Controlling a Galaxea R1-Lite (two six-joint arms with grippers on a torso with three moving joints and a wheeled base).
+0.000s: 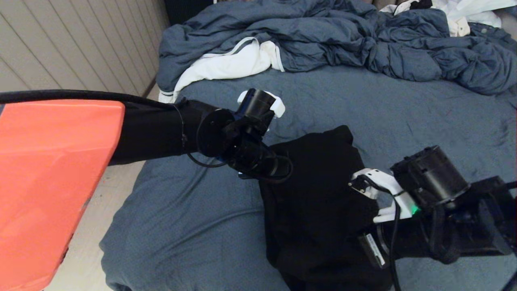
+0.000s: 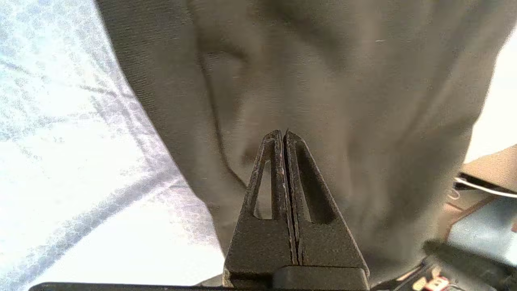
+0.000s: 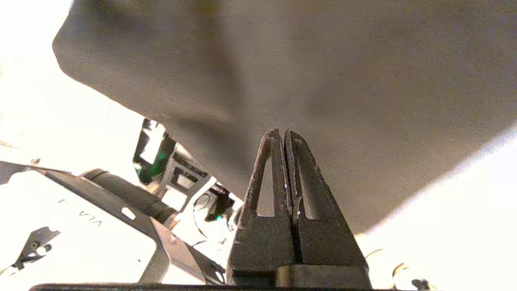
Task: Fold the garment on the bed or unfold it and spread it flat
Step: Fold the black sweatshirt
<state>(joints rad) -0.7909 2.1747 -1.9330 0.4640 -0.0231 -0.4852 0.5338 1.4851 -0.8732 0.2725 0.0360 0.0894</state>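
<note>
Dim head view; wrist views overexposed, blurred.

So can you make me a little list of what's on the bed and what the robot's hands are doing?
garment: black hoodie, lying fairly flat near the bed's front edge
bed: blue-grey sheet, wrinkled
left tool: shut, empty, over the hoodie
right tool: shut, empty, over the hoodie
far end: rumpled duvet, white cloth

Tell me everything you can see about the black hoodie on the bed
The garment is a plain black hoodie in soft matte fabric, lying fairly flat in a roughly rectangular shape, with slight creases. It lies on the bed near its front edge, well short of the duvet. No zip, hood or pocket can be made out. The left gripper and right gripper, fingers together, are right over its cloth.
</note>
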